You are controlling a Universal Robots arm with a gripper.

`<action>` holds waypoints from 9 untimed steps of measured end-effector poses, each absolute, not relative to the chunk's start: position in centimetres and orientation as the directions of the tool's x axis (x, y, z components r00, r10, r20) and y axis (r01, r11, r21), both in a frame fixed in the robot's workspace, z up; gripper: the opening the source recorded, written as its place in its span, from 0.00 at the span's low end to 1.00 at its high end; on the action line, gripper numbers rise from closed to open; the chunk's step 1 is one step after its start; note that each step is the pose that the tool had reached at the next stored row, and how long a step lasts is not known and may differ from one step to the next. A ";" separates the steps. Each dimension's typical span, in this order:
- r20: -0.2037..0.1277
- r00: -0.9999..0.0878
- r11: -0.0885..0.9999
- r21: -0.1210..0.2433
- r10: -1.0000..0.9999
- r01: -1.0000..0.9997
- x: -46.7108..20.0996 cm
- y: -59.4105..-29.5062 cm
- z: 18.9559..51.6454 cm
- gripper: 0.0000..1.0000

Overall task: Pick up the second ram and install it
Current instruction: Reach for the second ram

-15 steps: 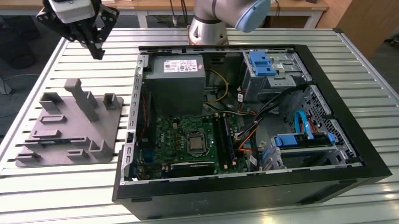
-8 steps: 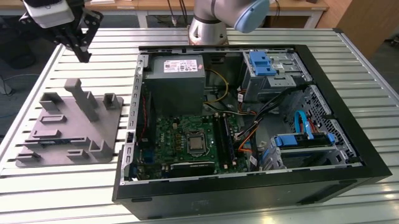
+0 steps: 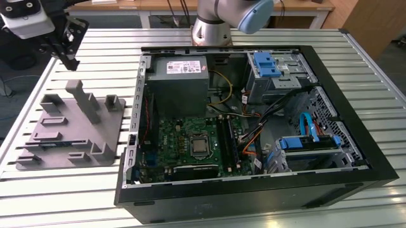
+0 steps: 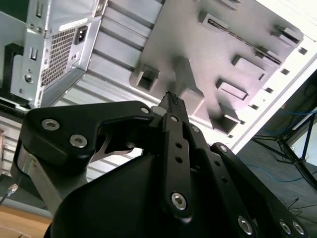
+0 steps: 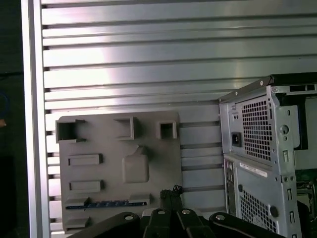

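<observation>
The second ram (image 5: 106, 204) is a thin dark blue stick lying in a slot near one edge of the grey block (image 5: 114, 163). In the exterior view the ram (image 3: 51, 143) shows as a dark strip on the grey block (image 3: 70, 128), on the table at that view's left. My gripper (image 3: 70, 62) hangs above the table beyond the block's far end, well clear of the ram. Its fingers (image 4: 171, 101) are pressed together with nothing between them, and the gripper (image 5: 171, 192) points down toward the block (image 4: 223, 54).
An open black computer case (image 3: 343, 118) takes up the middle and the exterior view's right. Inside lie the green motherboard (image 3: 190, 137) with long black slots (image 3: 227, 140), a grey power supply (image 3: 180, 80) and blue drive brackets (image 3: 266, 64). The slatted metal table (image 3: 63, 190) runs under everything.
</observation>
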State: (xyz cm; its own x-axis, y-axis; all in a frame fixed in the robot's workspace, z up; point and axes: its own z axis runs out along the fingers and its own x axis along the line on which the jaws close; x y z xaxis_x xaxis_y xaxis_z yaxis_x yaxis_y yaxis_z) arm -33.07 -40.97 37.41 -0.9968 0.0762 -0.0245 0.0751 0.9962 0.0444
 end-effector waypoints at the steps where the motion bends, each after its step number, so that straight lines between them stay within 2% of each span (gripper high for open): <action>1: -0.024 -0.997 0.996 0.044 0.076 0.075 -33.4 -41.1 37.3 0.10; 9: -0.025 -0.997 0.996 0.044 0.076 0.075 -36.0 -42.0 36.8 0.10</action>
State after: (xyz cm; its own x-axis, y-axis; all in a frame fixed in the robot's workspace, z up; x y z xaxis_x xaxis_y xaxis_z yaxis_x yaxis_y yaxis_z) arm -35.99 -42.02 36.78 -0.9968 0.0761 -0.0245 0.0750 0.9962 0.0444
